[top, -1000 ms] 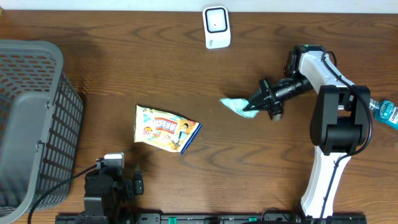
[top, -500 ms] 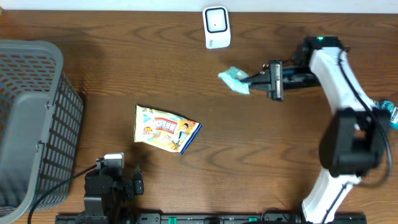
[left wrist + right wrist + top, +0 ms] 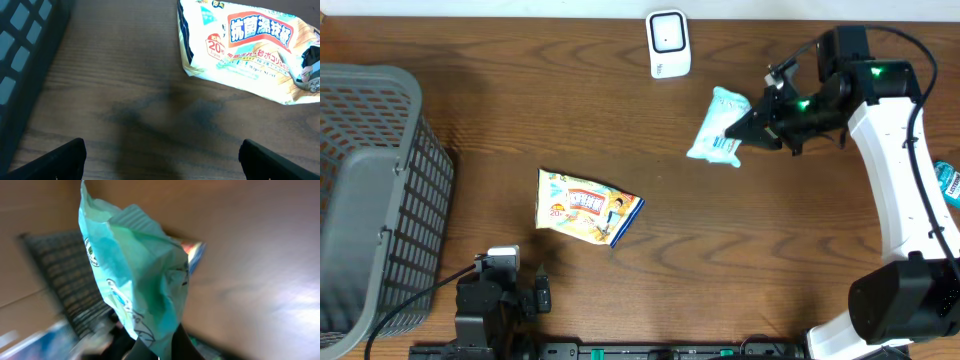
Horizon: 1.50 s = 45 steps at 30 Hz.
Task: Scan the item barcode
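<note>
Hovering low at the near edge of the bench (image 3: 520, 120) with left jaws spread wide and empty, near the yellow wipes packet (image 3: 588, 207). Farther back, clamping a teal pouch (image 3: 720, 125) in shut right jaws, raised near the white scanner (image 3: 668, 43).

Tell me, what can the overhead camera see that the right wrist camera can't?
Only overhead: the white scanner at the far edge, the whole right arm, and the left arm at the near edge. Only right wrist: a close-up of the teal packet, crinkled and printed. Both: that packet pinched in the right fingers, held above the wooden table, with the basket beyond, only a blur in the wrist view.
</note>
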Tool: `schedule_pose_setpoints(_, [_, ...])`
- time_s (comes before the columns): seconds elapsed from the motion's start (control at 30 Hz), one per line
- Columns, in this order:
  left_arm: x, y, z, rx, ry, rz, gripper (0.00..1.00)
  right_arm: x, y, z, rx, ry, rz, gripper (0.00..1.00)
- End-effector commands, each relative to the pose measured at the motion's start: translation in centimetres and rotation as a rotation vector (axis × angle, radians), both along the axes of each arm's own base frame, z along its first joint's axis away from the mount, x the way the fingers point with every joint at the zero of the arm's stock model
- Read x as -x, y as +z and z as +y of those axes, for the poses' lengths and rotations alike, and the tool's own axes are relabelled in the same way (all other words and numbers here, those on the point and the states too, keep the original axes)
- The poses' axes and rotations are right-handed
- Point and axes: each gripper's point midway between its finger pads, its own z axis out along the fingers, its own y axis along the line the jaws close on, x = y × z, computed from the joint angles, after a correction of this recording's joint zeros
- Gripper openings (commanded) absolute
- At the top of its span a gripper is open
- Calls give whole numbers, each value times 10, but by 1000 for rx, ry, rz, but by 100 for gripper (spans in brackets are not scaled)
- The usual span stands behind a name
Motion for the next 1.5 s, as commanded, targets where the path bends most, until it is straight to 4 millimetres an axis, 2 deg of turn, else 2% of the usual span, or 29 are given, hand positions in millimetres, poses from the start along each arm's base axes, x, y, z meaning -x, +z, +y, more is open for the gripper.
schedule_pose_setpoints(0.0, [7,-8,-1,8,0,40,98,-15,-16,-21,233,-20,-95,1])
schedule_pose_setpoints(0.1, [7,-8,-1,8,0,40,98,-28,-12,-7,229,-8,-163,4])
schedule_pose_setpoints(0.17, [7,-8,-1,8,0,40,98,-40,-9,6,233,11,-240,9])
schedule_pose_setpoints(0.3, [7,-8,-1,8,0,40,97,-63,-6,29,263,34,-369,9])
schedule_pose_setpoints(0.4, [7,-8,-1,8,0,40,98,-76,-5,50,239,41,-426,1])
schedule_pose_setpoints(0.47, [7,-8,-1,8,0,40,98,-88,-4,61,213,22,-458,1])
schedule_pose_setpoints(0.57, [7,-8,-1,8,0,40,98,-100,-10,66,189,-21,-443,1])
schedule_pose_setpoints(0.6, [7,-8,-1,8,0,40,98,-100,-13,66,189,-26,-431,6])
schedule_pose_setpoints(0.63, [7,-8,-1,8,0,40,98,-101,-19,65,197,-24,-419,17])
schedule_pose_setpoints(0.67, [7,-8,-1,8,0,40,98,-101,-24,62,218,-30,-406,35])
schedule_pose_setpoints(0.7, [7,-8,-1,8,0,40,98,-102,-32,57,252,-42,-393,44])
schedule_pose_setpoints(0.8, [7,-8,-1,8,0,40,98,-106,-49,42,377,-22,-407,48])
schedule_pose_setpoints(0.87, [7,-8,-1,8,0,40,98,-108,-60,38,449,87,-465,47])
schedule_pose_setpoints(0.97, [7,-8,-1,8,0,40,98,-111,-78,36,514,232,-519,53])
schedule_pose_setpoints(1.07, [7,-8,-1,8,0,40,98,-123,-102,14,643,217,-498,46])
schedule_pose_setpoints(1.13, [7,-8,-1,8,0,40,98,-127,-111,3,699,202,-480,69])
schedule_pose_setpoints(1.2, [7,-8,-1,8,0,40,98,-131,-121,-1,719,198,-467,71])
schedule_pose_setpoints(1.27, [7,-8,-1,8,0,40,98,-135,-132,-1,719,200,-460,86])
schedule_pose_setpoints(1.3, [7,-8,-1,8,0,40,98,-137,-140,0,722,205,-454,88])
schedule_pose_setpoints(1.33, [7,-8,-1,8,0,40,97,-139,-146,0,725,219,-456,86])
schedule_pose_setpoints(1.4, [7,-8,-1,8,0,40,98,-141,-163,1,734,252,-449,73])
schedule_pose_setpoints(1.47, [7,-8,-1,8,0,40,98,-141,-179,0,739,268,-427,52])
